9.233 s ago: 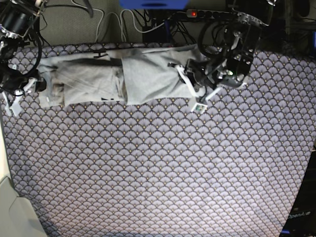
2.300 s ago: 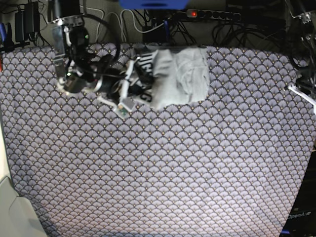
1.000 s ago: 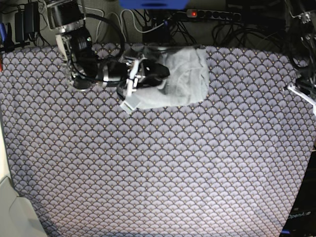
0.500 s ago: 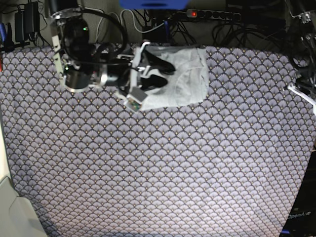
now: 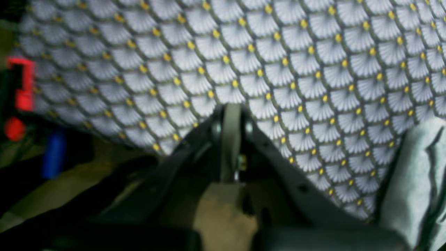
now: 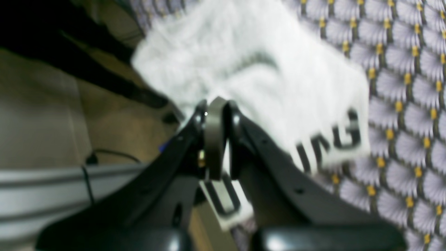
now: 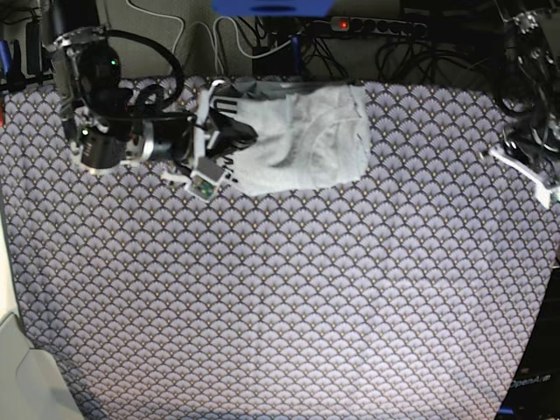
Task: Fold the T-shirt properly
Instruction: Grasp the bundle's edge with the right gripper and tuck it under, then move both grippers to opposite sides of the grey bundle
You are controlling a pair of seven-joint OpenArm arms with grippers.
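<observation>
The light grey T-shirt [image 7: 306, 140] lies folded into a compact rectangle at the far middle of the table. In the right wrist view the T-shirt [image 6: 258, 76] shows black block letters along its near edge. My right gripper [image 7: 232, 138] is at the shirt's left edge; in its own view the right gripper [image 6: 214, 108] has its jaws shut, tips above the cloth edge, and no cloth shows between them. My left gripper [image 7: 521, 168] hangs at the table's right edge, far from the shirt; in the left wrist view it [image 5: 230, 111] is shut and empty above the tablecloth.
The purple-grey fan-patterned tablecloth [image 7: 306, 289] covers the whole table. A power strip with a red light [image 7: 343, 24] and cables lie behind the far edge. A pale grey-green shape [image 5: 418, 181] that I cannot identify sits at the lower right of the left wrist view.
The shirt went from a long strip to a compact folded rectangle. In the last second my right arm drew back leftward off the shirt to its left edge. The left arm has stayed at the right edge.
</observation>
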